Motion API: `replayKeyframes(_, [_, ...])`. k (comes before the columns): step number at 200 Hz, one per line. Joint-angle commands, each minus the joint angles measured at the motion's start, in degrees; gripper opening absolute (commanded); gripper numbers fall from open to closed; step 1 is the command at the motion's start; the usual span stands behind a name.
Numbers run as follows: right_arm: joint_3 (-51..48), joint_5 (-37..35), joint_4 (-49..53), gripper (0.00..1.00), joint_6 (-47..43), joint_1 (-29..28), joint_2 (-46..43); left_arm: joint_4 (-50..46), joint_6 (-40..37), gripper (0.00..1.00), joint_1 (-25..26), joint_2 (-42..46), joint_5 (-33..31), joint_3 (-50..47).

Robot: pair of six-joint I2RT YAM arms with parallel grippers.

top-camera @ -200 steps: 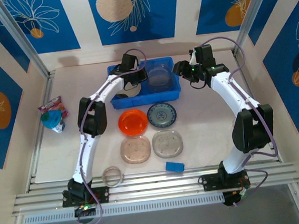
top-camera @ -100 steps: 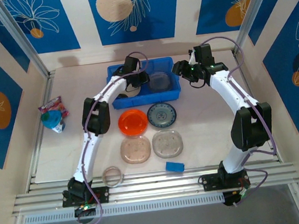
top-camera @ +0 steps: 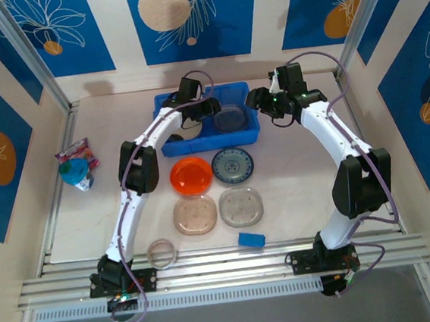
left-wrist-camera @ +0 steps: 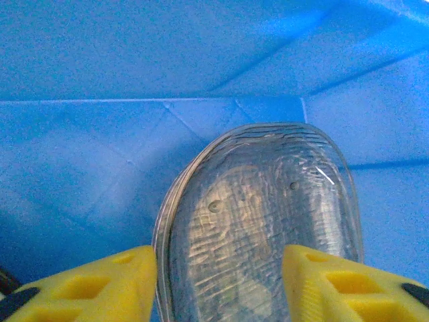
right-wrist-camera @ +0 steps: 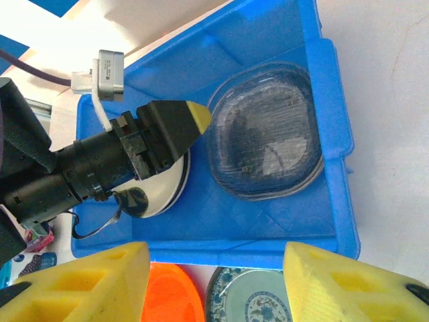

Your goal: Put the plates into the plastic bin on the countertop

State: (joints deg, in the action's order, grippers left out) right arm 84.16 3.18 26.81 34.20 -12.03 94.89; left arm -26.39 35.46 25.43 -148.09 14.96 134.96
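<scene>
**Clear plate lies in bin under spread left gripper**

The left gripper (top-camera: 208, 108) (left-wrist-camera: 220, 268) hangs over the bright blue rectangular plastic bin (top-camera: 221, 140) (left-wrist-camera: 134, 54) (right-wrist-camera: 328, 100) with its jaws spread. A clear ribbed round plate (top-camera: 230, 118) (left-wrist-camera: 261, 201) (right-wrist-camera: 265, 134) lies flat on the bin floor just below and ahead of its fingertips. A pale round plate (right-wrist-camera: 167, 191) sits in the bin under that gripper's wrist.

The right gripper (top-camera: 259, 100) (right-wrist-camera: 214, 275) hovers over the bin's right end wall, jaws spread and pinching nothing, with the clear plate ahead of it. Nearer its base, an orange round plate (top-camera: 191, 175) (right-wrist-camera: 171, 295) and a blue-white patterned plate (top-camera: 233, 164) (right-wrist-camera: 258, 302) rest on the pale beige countertop (top-camera: 292, 169).
</scene>
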Motion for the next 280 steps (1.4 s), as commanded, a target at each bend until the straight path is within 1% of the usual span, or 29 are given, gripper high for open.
replayKeyframes(1, [-2.5,-1.6,1.8,0.59,-2.4,-1.1,-4.9,-0.1,-2.0,0.59,1.0,4.4,0.1,1.2])
replayKeyframes(40, [-9.0,-4.8,5.5,0.59,-3.5,-2.8,-10.8,0.7,-3.5,0.60,1.7,10.6,-0.6,-3.6])
replayKeyframes(50, [-11.0,-5.3,6.4,0.56,-3.5,-3.4,-12.6,1.2,-4.2,0.60,2.0,12.8,-0.8,-5.8])
replayKeyframes(58, [-13.0,-5.2,6.9,0.52,-3.5,-3.8,-13.9,2.0,-4.6,0.60,2.2,14.8,-0.7,-7.9])
replayKeyframes(66, [-14.8,-4.7,7.4,0.46,-3.4,-4.1,-15.0,2.9,-5.1,0.60,2.6,17.0,-0.5,-10.7])
replayKeyframes(85, [-19.0,-4.3,9.4,0.41,-3.2,-5.4,-16.8,3.8,-6.9,0.62,3.8,22.7,0.2,-16.9])
replayKeyframes(105, [-23.4,-4.1,10.6,0.41,-2.5,-7.4,-18.9,4.8,-8.3,0.63,5.2,28.7,0.6,-24.8])
replayKeyframes(126, [-27.2,-3.7,11.5,0.41,-1.0,-9.6,-20.3,6.8,-7.7,0.62,6.3,35.6,1.5,-34.3])
replayKeyframes(147, [-30.7,-3.5,12.3,0.37,0.7,-11.6,-20.9,7.0,-7.5,0.61,7.5,41.8,2.9,-43.4])
replayKeyframes(175, [-35.0,-3.2,12.9,0.36,3.4,-14.7,-22.4,5.3,-8.6,0.62,9.5,48.8,3.7,-51.4])
replayKeyframes(191, [-36.9,-2.3,13.2,0.36,5.3,-16.2,-22.2,4.5,-8.4,0.63,10.2,51.4,3.9,-54.8])
replayKeyframes(224, [-40.7,-2.5,13.6,0.37,9.4,-18.7,-22.2,8.6,-5.6,0.63,10.4,55.5,6.5,-61.7])
replayKeyframes(240, [-42.3,-2.4,13.7,0.35,10.7,-18.7,-22.7,10.2,-5.7,0.63,10.7,56.0,8.1,-63.2])
replayKeyframes(280, [-44.3,-2.8,12.5,0.33,11.8,-17.5,-23.5,13.6,-4.0,0.63,11.3,56.2,8.4,-66.8])
